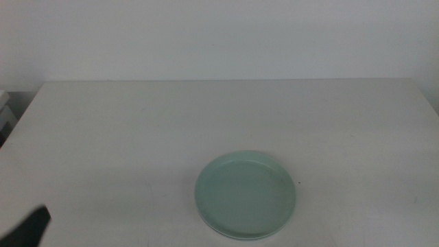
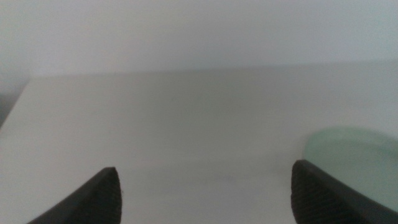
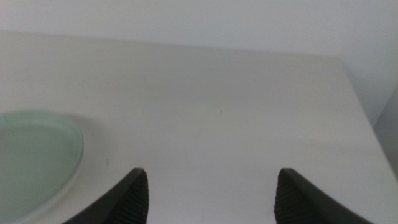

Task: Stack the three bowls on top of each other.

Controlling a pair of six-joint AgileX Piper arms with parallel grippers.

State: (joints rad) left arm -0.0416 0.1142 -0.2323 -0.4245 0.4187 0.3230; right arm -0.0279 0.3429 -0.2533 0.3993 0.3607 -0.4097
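Mint bowl [image 1: 247,196] tops stack; no writing; hands apart.

One mint green bowl [image 1: 247,195] is sitting on top of a stack on one white table [image 1: 137,137]. A pale rim is peeking out underneath, but the number of bowls below is hidden.

The right gripper [image 3: 208,196] hangs over the white table [image 3: 211,106] with its two dark jaws about half open and nothing between them; only bare tabletop shows in the gap. Off to one side of the jaws lies a pale mint green bowl [image 3: 34,158], shallow and plate-like, flat on the table and cut off by the picture's edge. A paler rim shows just under its edge. The table's far edge meets a plain white wall [image 3: 186,22].
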